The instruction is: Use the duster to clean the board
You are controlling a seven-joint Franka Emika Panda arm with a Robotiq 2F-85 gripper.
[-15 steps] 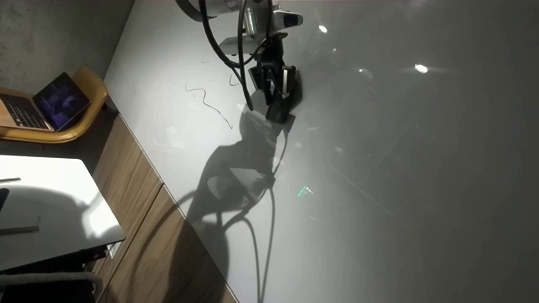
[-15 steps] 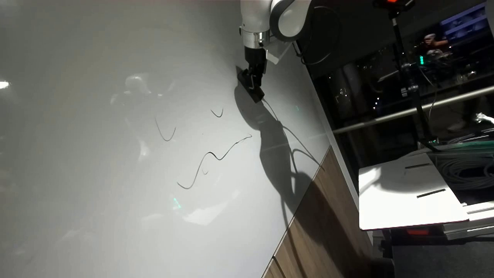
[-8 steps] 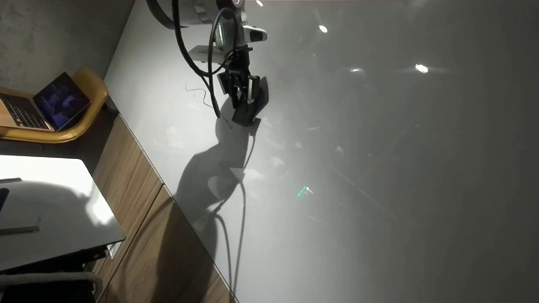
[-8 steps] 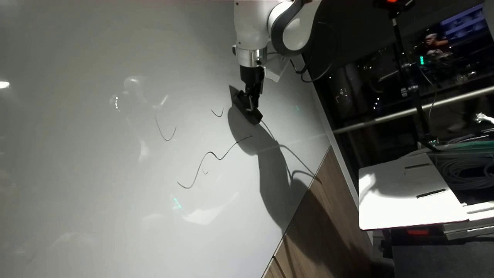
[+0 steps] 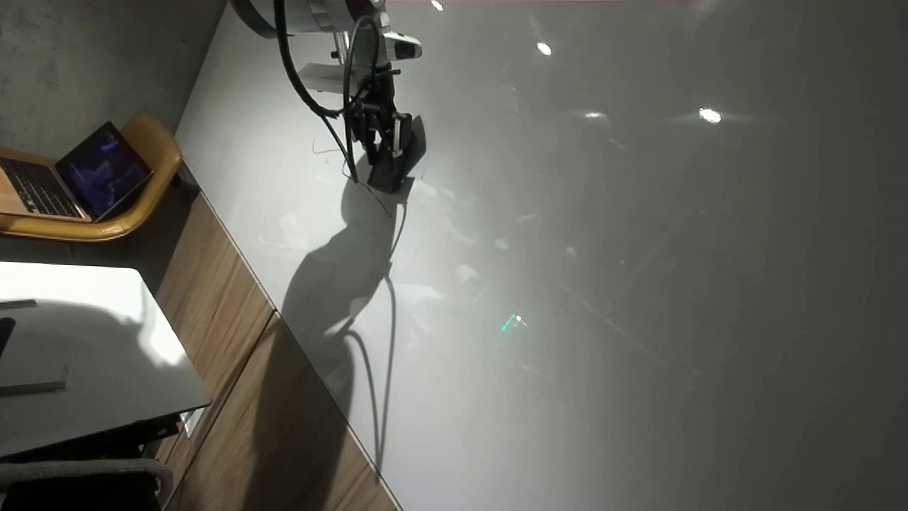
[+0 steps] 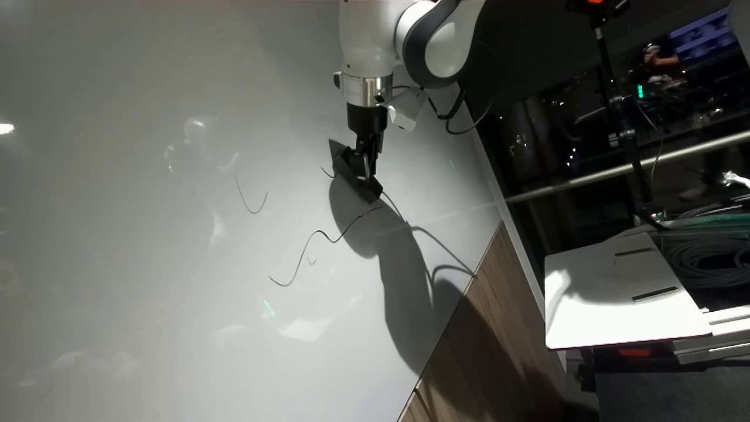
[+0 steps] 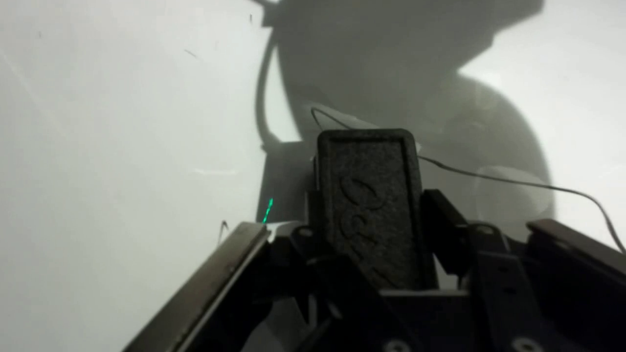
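While the arm (image 6: 369, 41) reaches down from the upper edge in both exterior views, the gripper (image 7: 374, 210) pinches the duster (image 7: 376, 161) by its two long sides, fingers (image 7: 446, 230) pressed against them. The duster is at the board (image 5: 638, 284), slanting, with one end lower than the other, and a broad shadow (image 6: 404, 281) spreads below it; whether it touches the surface, I cannot tell. In the wrist view its broad dark grey face shows moulded marks (image 7: 362, 225) too dim to read, and a thin dark line (image 7: 547, 187) appears beside its far end. In an exterior view, a long wavy stroke (image 6: 319, 232) crosses the board, its upper tip just beside the duster's lower end; a small hooked mark (image 6: 327, 174) sits near the duster's higher end, and a U-shaped curve (image 6: 252, 211) stands farther off. A green streak of light (image 6: 269, 308) lies on the glossy surface in both exterior views. Wood panelling (image 5: 220, 284) runs along the board's lower edge. Past it, in an exterior view, an unfolded laptop (image 5: 103, 170) rests on a mustard-coloured chair (image 5: 164, 156), near the white tabletop (image 6: 615, 322), which both exterior views show with narrow dark strips (image 6: 655, 294) on it. A black stand (image 6: 606, 58), a pale rail (image 6: 562, 184) and coiled cable (image 6: 685, 264) show in the dark area beyond.
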